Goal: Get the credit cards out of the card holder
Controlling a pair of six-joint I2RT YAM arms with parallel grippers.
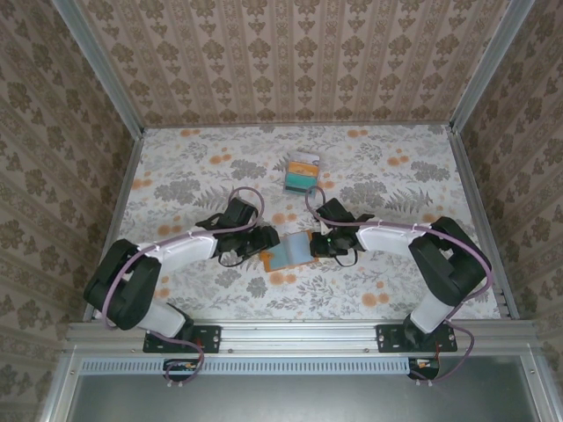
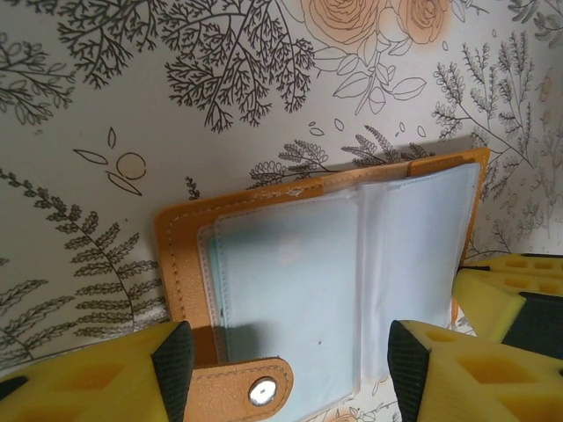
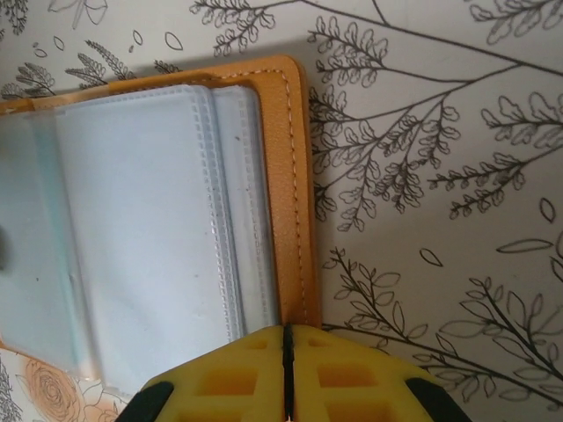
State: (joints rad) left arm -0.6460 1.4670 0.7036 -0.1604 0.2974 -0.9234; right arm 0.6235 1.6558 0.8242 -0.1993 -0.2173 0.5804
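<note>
Orange card holder (image 1: 288, 252), one, lies open on the floral surface (image 1: 176, 176), clear sleeves up, between centre and near edge. One pile of credit cards (image 1: 302, 172), teal, orange and whitish, exact count unclear, sits well apart toward the far edge. Two grippers flank the holder: the left gripper (image 2: 290, 369) has its jaws spread over the snap tab (image 2: 261, 391), and the right gripper (image 3: 286, 356) has its jaws pressed together at the orange border. Bare surface stretches to both side edges.
</note>
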